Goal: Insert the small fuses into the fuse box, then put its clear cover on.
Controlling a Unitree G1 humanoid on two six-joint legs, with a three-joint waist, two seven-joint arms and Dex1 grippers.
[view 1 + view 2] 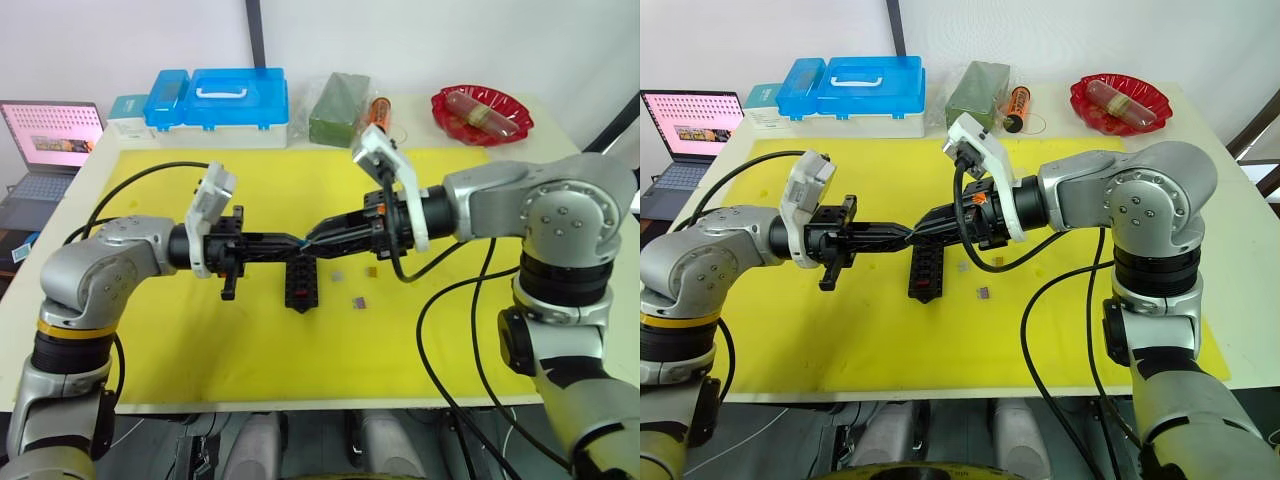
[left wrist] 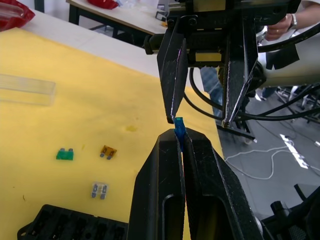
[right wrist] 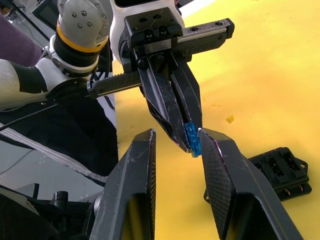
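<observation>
Left wrist view: left gripper (image 2: 181, 142) clenched on teal fuse (image 2: 179, 131), fuse tip poking out past closed fingertips at frame centre. Right gripper (image 2: 198, 120) facing from top of frame, fingers spread, one fingertip (image 2: 172, 119) just beside fuse top, other finger well off to right. Green fuse (image 2: 65, 154), orange fuse (image 2: 108, 151) and grey fuse (image 2: 99, 190) flat on yellow mat (image 2: 75, 110) at lower left, apart from each other. Fuse box (image 2: 75, 225) at bottom left edge, slots up. Clear cover (image 2: 26, 89) lying on mat at left edge, well apart from box.

Right wrist view: same teal fuse (image 3: 192, 138) at centre, pinched in left gripper (image 3: 186, 140) coming down from top; right gripper fingers released either side of it, right-hand finger (image 3: 220, 165) touching or nearly touching fuse, cannot tell which. Fuse box corner (image 3: 280, 167) at lower right on mat.

Left eye view: both grippers meeting tip to tip at frame centre, above fuse box (image 1: 303, 282). Loose fuses on mat just right of box, grey one (image 1: 357, 301) nearest. Blue lidded case (image 1: 225, 100) upper left, green block in bag (image 1: 340, 108) upper centre, red dish (image 1: 481, 113) upper right, laptop (image 1: 45, 150) at left edge.
</observation>
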